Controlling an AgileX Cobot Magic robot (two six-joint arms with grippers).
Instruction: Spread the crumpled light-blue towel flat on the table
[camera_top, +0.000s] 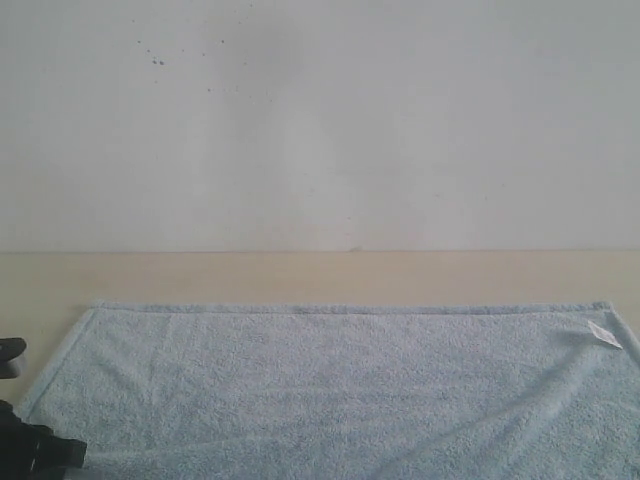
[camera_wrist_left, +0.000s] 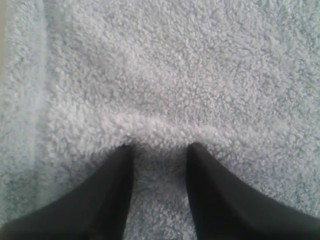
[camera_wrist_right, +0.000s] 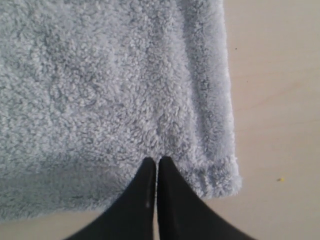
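Note:
The light-blue towel (camera_top: 330, 390) lies spread over the beige table (camera_top: 300, 275), with shallow wrinkles toward its near right and a white tag (camera_top: 604, 335) at its far right corner. My left gripper (camera_wrist_left: 162, 149) is open, its black fingers (camera_wrist_left: 115, 195) pressed onto the towel (camera_wrist_left: 175, 75) near a hem, with a low ridge of pile just ahead of the tips. A black part of the left arm (camera_top: 35, 450) shows at the towel's near left edge. My right gripper (camera_wrist_right: 157, 160) is shut, its tips over the towel (camera_wrist_right: 100, 85) close to a corner.
A white-grey wall (camera_top: 320, 120) with tiny dark specks rises behind the table. A bare strip of table runs along the towel's far edge. Bare table (camera_wrist_right: 275, 100) lies beside the towel corner in the right wrist view.

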